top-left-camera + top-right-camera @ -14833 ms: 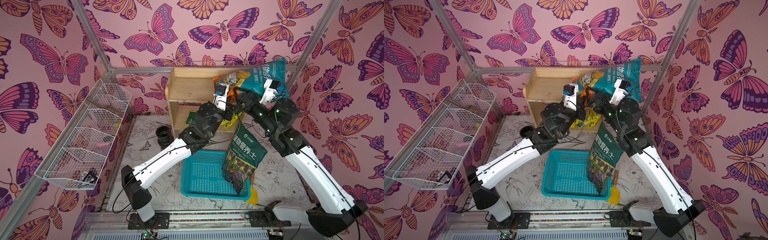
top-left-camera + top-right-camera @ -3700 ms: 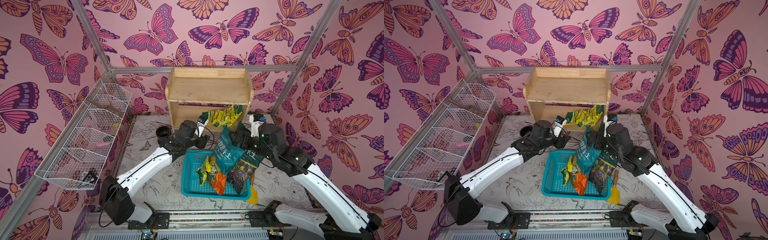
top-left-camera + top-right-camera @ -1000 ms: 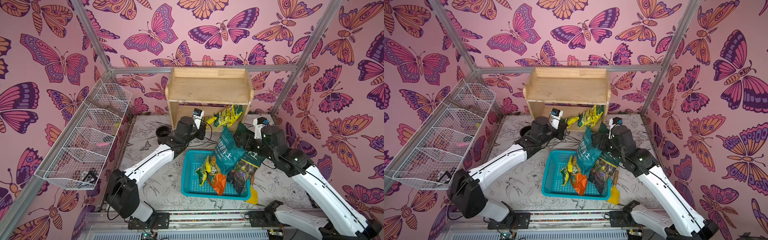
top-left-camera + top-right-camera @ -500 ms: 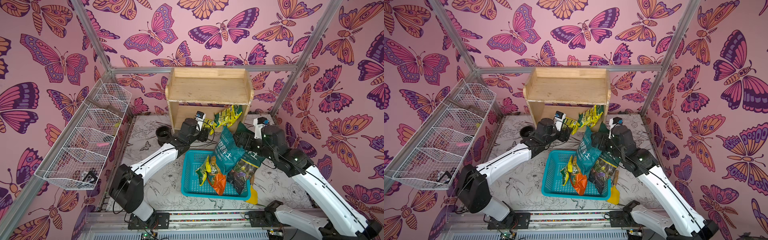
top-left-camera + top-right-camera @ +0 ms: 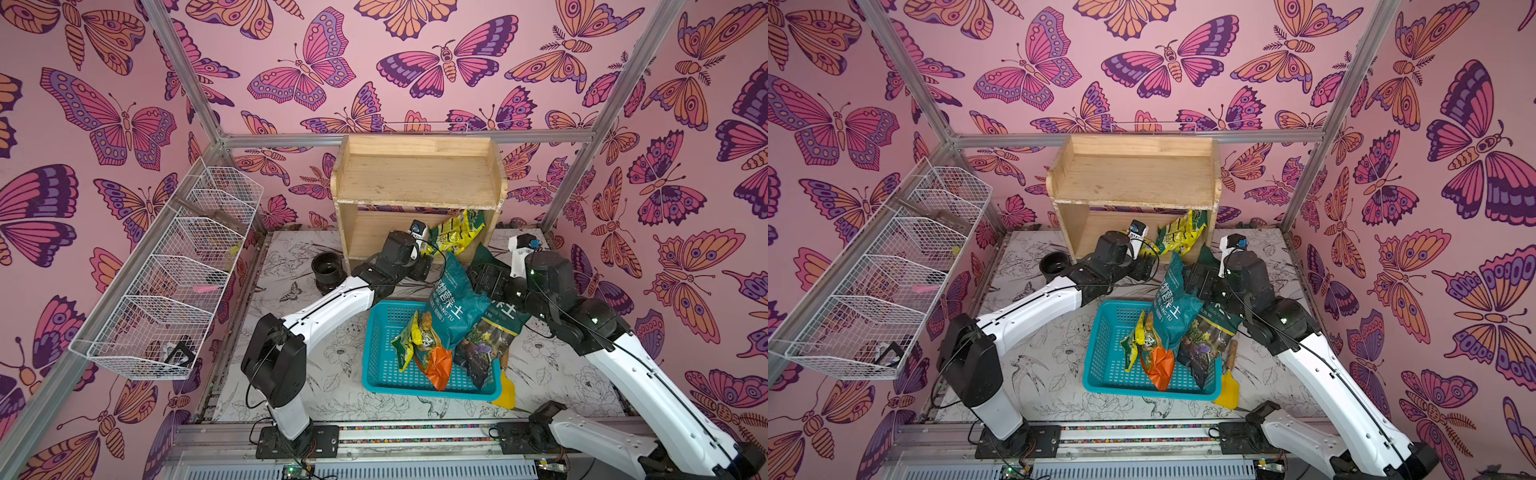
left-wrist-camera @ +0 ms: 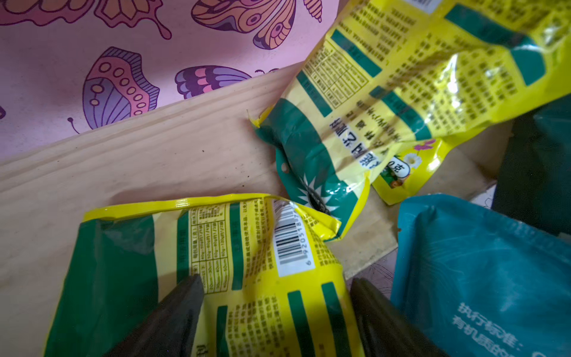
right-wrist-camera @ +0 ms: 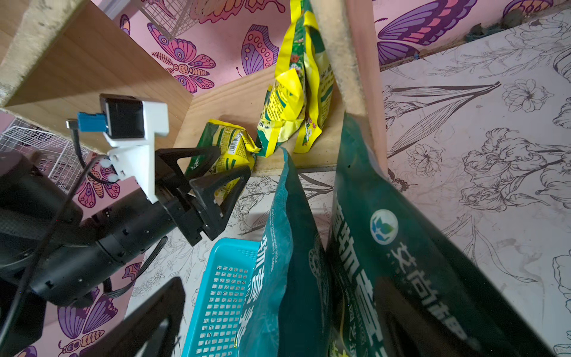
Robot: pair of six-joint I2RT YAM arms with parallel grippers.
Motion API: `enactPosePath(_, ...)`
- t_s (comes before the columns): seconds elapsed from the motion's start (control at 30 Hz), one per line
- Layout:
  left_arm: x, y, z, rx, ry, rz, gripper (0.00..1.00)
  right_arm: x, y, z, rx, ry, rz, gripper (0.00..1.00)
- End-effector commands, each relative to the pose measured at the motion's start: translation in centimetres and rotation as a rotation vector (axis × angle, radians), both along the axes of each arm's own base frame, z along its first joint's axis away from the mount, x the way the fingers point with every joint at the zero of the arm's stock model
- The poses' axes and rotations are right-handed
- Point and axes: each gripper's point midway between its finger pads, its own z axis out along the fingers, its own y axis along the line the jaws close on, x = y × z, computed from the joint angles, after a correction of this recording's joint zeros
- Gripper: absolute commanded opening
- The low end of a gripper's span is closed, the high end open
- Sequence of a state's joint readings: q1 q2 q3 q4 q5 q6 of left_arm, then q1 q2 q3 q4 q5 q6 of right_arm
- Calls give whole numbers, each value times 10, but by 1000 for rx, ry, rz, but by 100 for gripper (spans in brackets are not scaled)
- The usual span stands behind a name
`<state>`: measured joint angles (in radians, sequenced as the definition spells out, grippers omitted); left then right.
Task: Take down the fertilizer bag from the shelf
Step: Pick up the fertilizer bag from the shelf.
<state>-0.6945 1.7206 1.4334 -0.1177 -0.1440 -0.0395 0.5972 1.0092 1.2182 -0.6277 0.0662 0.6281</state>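
Here, the left gripper (image 7: 233, 160) is hovering at the front of the pale wooden shelf (image 5: 415, 178), its jaws spread wide over a small yellow-and-green fertilizer bag (image 6: 216, 262) and clamping nothing. Whether its fingers (image 6: 179, 309) are brushing the foil cannot be told. The bag is lying crumpled, barcode up, at the front edge of the shelf's lower tier. Two more yellow bags (image 5: 457, 230) are standing just beside it, leaning against the shelf's right side panel, while the top tier is sitting bare in both top views.

On the counter (image 5: 291, 374) in front, a blue plastic basket (image 5: 374, 332) is holding a teal soil bag (image 5: 453, 303), a dark green soil bag (image 5: 490, 336) and a small orange-and-yellow packet (image 5: 440, 365), the two tall bags tilting toward the shelf. The right gripper (image 5: 478, 277) is waiting at their upper ends with its jaws wide apart, one finger (image 7: 154, 315) showing clear of the teal bag.

A black pot (image 5: 328, 268) is standing near the shelf's left panel, and a yellow trowel (image 5: 1229, 386) is lying just beside the basket.
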Motion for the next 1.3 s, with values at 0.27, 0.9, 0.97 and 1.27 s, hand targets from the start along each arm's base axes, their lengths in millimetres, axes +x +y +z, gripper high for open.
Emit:
enactPosePath(0.27,0,17,-53,248,107,37,66,5,1,12,15,-26,-8,98)
enactPosePath(0.9,-32,20,73,-119,27,38,0,7,2,11,6,-28,-5,98)
enactPosePath(0.97,-44,24,94,-204,20,24,0,7,2,9,5,-24,-5,99)
enactPosePath(1.27,-116,51,131,-649,81,-22,0,4,1,10,16,-24,-3,98)
